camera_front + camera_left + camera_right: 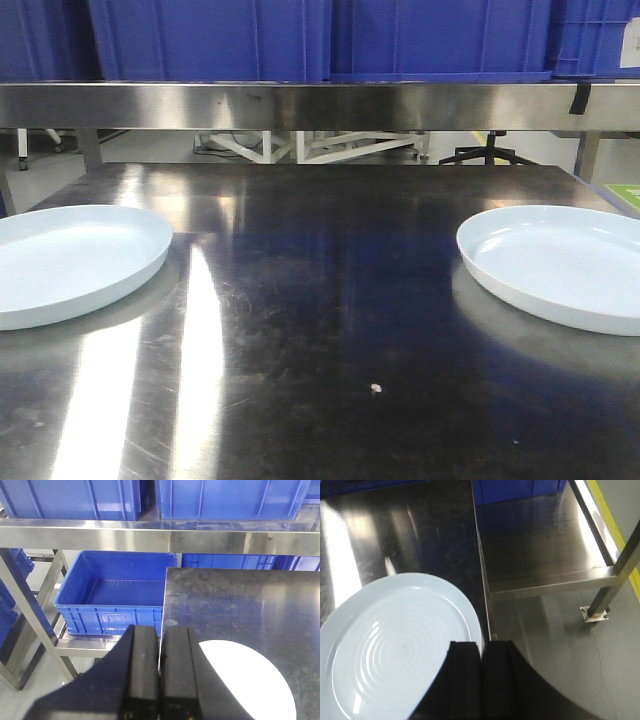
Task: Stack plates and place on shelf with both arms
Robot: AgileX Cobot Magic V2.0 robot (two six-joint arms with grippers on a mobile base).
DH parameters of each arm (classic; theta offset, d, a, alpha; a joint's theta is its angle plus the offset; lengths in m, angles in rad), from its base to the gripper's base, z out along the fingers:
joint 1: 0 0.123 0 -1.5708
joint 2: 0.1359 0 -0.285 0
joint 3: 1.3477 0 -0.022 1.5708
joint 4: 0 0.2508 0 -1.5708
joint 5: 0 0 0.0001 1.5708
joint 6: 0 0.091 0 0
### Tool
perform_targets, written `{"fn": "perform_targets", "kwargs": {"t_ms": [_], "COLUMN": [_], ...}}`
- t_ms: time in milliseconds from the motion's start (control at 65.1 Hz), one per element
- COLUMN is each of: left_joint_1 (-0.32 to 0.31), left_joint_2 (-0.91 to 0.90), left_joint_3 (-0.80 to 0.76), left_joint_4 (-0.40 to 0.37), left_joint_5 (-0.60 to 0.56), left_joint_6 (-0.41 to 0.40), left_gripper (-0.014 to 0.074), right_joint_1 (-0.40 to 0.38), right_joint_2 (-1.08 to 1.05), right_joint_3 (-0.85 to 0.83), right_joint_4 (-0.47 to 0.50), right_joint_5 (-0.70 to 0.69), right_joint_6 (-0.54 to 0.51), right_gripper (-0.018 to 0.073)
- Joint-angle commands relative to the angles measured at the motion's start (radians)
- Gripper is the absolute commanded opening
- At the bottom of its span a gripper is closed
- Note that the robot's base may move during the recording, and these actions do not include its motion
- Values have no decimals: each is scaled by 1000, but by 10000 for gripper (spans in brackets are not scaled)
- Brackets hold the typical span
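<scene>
Exterior front-facing view: two plates lie well apart on the steel table (320,330), the left plate (70,260) at the frame's left edge and the right plate (560,265) at its right. Both are flat, empty and unstacked. The shelf (300,105) above the table's far side carries blue bins (210,40) and no plate. Left wrist view: the left gripper (159,680) has its fingers closed together with nothing between them. It hovers at the table's left edge near that plate's rim. Right wrist view: the right gripper (481,677) is likewise closed and empty, over the right plate's near rim; it does not touch the plate. Judgement: the task is at its start. Nothing is grasped, stacked or shelved, so picking, stacking and the two-armed lift all remain.
</scene>
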Motion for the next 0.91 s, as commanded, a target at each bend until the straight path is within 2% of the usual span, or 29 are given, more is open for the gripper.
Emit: {"fn": "perform_targets", "kwargs": {"t_ms": [0, 169, 230, 276, 338, 384, 461, 538, 599, 706, 891], "left_joint_1": [-7, -7, -7, -7, -7, -7, -7, -7, -7, -7, -7], "left_joint_2": [-1, -1, -1, -1, -1, -1, 13, 38, 74, 147, 301], "left_joint_3": [-38, -38, -38, -38, -38, -38, -38, -38, -38, -38, -38], "left_joint_4": [2, 2, 0, -11, -25, -37, -37, -37, -37, -37, -56], "left_joint_5": [-69, -72, -72, -72, -79, -82, -83, -74, -52, -27, -52], "left_joint_6": [-12, -12, -12, -12, -12, -12, -12, -12, -12, -12, -12], "left_gripper": [83, 83, 83, 84, 102, 150, 309, 471, 544, 550, 550], "right_joint_1": [1, 0, 0, 0, 0, 0, 0, 0, 0, 0, 0], "right_joint_2": [8, 33, 48, 61, 80, 96, 117, 127, 132, 133, 133], "right_joint_3": [-38, -38, -38, -38, -38, -38, -38, -38, -38, -38, -38], "right_joint_4": [-16, -16, -16, -16, -16, -16, -16, -16, -16, -16, -16], "right_joint_5": [-141, -219, -214, -212, -213, -213, -214, -214, -219, -225, -224], "right_joint_6": [1, 1, 1, 1, 1, 1, 1, 1, 1, 1, 1], "right_gripper": [55, 61, 97, 168, 314, 435, 560, 571, 571, 571, 571]}}
